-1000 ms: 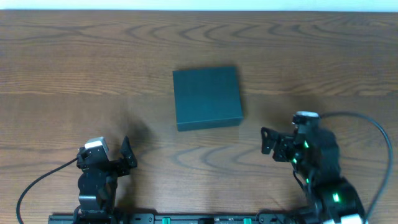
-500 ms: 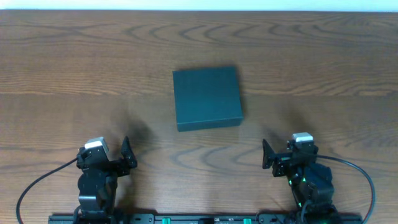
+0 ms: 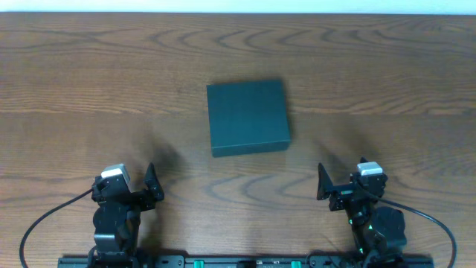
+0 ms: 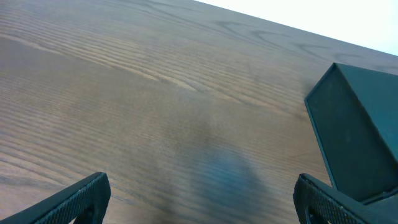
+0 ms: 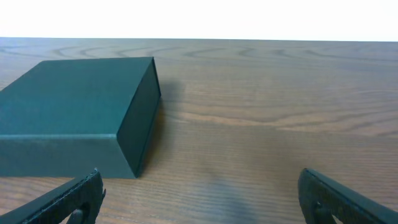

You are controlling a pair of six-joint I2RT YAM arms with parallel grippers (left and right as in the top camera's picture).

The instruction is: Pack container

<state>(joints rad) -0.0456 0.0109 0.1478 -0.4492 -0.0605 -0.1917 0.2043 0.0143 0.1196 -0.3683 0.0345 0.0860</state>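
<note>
The container (image 3: 248, 117) is a dark teal square box with its lid shut, lying mid-table. It also shows at the right edge of the left wrist view (image 4: 360, 130) and at the left of the right wrist view (image 5: 74, 118). My left gripper (image 3: 152, 192) is open and empty near the front left, well short of the box; its fingertips frame bare wood in its wrist view (image 4: 202, 196). My right gripper (image 3: 338, 186) is open and empty at the front right, below the box; its fingertips show in its wrist view (image 5: 205, 193). No snack packets are in view.
The wooden table (image 3: 89, 89) stretches around the box on all sides. The arm bases and a black rail (image 3: 238, 262) sit along the front edge.
My right arm has drawn back toward the front edge and stopped; the left arm and the box have not moved.
</note>
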